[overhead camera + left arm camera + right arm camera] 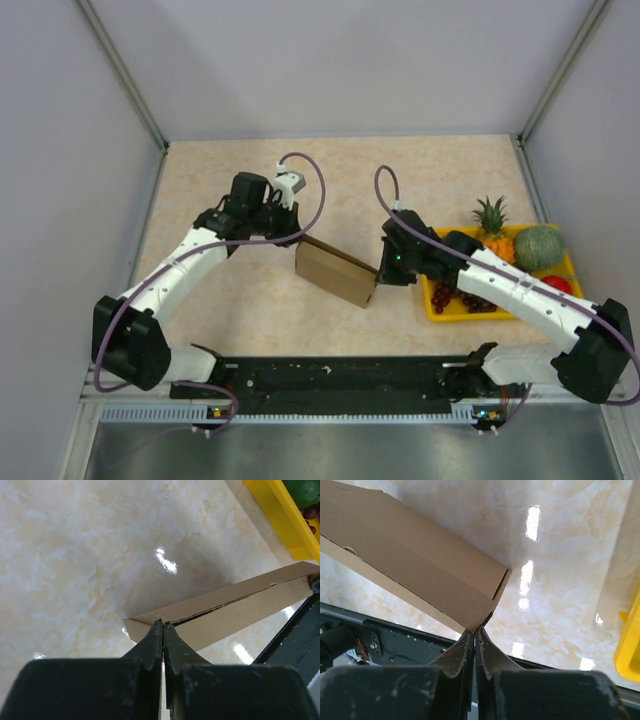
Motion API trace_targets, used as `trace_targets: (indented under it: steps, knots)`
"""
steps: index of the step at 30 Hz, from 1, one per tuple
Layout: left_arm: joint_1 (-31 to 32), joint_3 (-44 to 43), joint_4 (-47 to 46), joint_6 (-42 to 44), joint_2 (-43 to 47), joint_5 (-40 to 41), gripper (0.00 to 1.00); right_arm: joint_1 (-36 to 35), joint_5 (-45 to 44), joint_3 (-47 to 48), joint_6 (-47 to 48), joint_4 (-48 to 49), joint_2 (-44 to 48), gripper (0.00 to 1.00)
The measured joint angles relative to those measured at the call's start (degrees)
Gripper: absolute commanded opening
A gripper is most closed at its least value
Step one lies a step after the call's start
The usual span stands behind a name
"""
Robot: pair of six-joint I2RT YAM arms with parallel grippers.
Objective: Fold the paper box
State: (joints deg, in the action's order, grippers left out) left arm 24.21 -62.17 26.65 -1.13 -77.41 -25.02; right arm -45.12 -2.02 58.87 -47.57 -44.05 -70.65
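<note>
The paper box (335,272) is a plain brown, opened-up rectangular sleeve that slants across the middle of the table between my two grippers. My left gripper (298,240) is at its far left corner. In the left wrist view the left gripper (163,624) is shut, its tips pinching the thin edge of the paper box (240,610). My right gripper (379,272) is at the box's near right end. In the right wrist view the right gripper (474,629) is shut, its tips nipping the lower corner of the paper box (420,565), whose end flap stands slightly ajar.
A yellow tray (440,305) sits at the right of the table, close behind the right arm, with a pineapple (491,222), a green melon (540,247), a red fruit (557,284) and dark grapes (460,297). A black rail (340,378) runs along the near edge.
</note>
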Motion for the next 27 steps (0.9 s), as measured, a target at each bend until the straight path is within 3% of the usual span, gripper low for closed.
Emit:
trace_targets:
  steps: [16,27]
  knots:
    - [1.4,-2.4,1.7,-6.7,-2.9,4.9,0.00,-7.4,-8.6,0.2,0.0,0.7,-0.5,0.00]
    - [1.9,10.5,-12.2,-6.8,4.5,7.8,0.00,-6.3,-8.4,0.6,0.5,1.2,-1.3,0.00]
